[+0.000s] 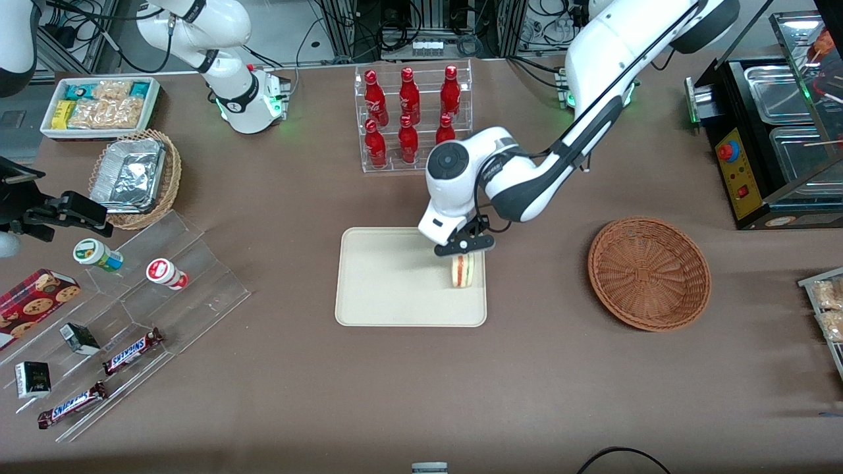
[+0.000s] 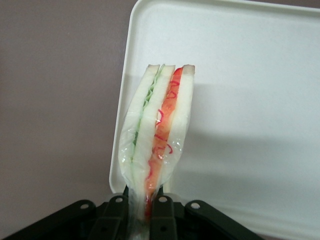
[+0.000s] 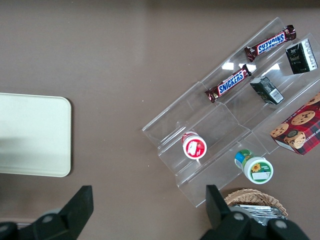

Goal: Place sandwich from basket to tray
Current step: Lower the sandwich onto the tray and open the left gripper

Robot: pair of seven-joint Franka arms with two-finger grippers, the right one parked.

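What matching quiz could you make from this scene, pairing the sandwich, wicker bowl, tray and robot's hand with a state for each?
Things:
1. sandwich
2. basket
3. tray
4. end effector

States:
A. holds nothing, toward the working arm's end of the table
B. shut on the wrapped wedge, over the tray's edge
C. cream, flat on the table
D. pinched upright, filling edge showing

Pairs: 1-D, 2-A, 3-C, 4-B

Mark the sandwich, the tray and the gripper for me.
sandwich [image 2: 159, 125]: left wrist view, filling edge.
tray [image 1: 388, 276]: front view, bare floor.
gripper [image 1: 464, 246]: front view, between the fingertips, over the tray.
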